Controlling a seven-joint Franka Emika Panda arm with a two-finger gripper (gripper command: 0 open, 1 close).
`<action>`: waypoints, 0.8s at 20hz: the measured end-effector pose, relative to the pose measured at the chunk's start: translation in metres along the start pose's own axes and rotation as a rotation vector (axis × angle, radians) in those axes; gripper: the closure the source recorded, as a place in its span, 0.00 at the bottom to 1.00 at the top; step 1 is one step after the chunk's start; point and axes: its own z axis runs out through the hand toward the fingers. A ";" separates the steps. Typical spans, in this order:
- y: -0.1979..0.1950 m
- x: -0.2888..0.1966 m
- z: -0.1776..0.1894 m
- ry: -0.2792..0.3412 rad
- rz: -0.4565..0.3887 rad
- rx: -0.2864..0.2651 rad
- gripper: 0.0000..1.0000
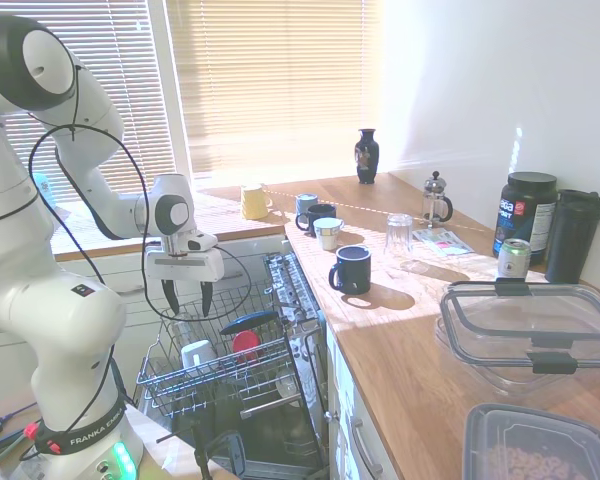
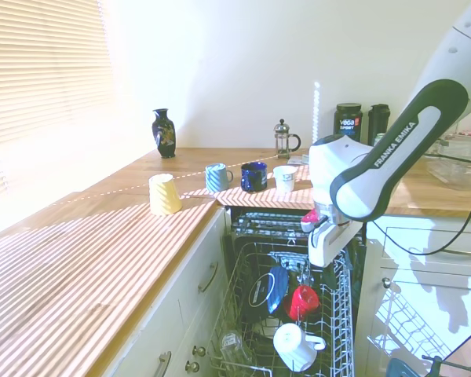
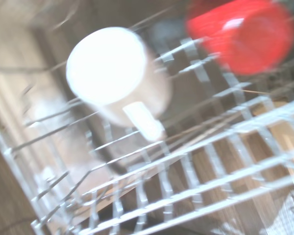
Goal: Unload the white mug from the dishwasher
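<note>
The white mug (image 1: 198, 354) sits mouth-down in the front part of the dishwasher's pulled-out grey wire rack (image 1: 176, 392), handle to the side. From the other side the white mug (image 2: 294, 346) lies near the rack's front edge. The wrist view shows the white mug (image 3: 112, 73) blurred, from above, behind rack wires. My gripper (image 1: 187, 297) hangs open and empty a short way above the mug, fingers pointing down. In the second exterior view the wrist body hides most of the fingers.
A red cup (image 1: 245, 344) and a dark blue dish (image 2: 267, 289) stand in the rack beside the mug, a clear glass (image 2: 230, 343) at its front corner. On the counter are a navy mug (image 1: 353, 268), a pale yellow mug (image 2: 165, 194), and plastic containers (image 1: 530, 330).
</note>
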 end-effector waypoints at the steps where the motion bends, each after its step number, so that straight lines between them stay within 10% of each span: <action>1: -0.006 -0.006 0.008 -0.008 -0.024 -0.006 0.00; 16: -0.085 -0.042 0.117 0.000 -0.249 -0.136 0.00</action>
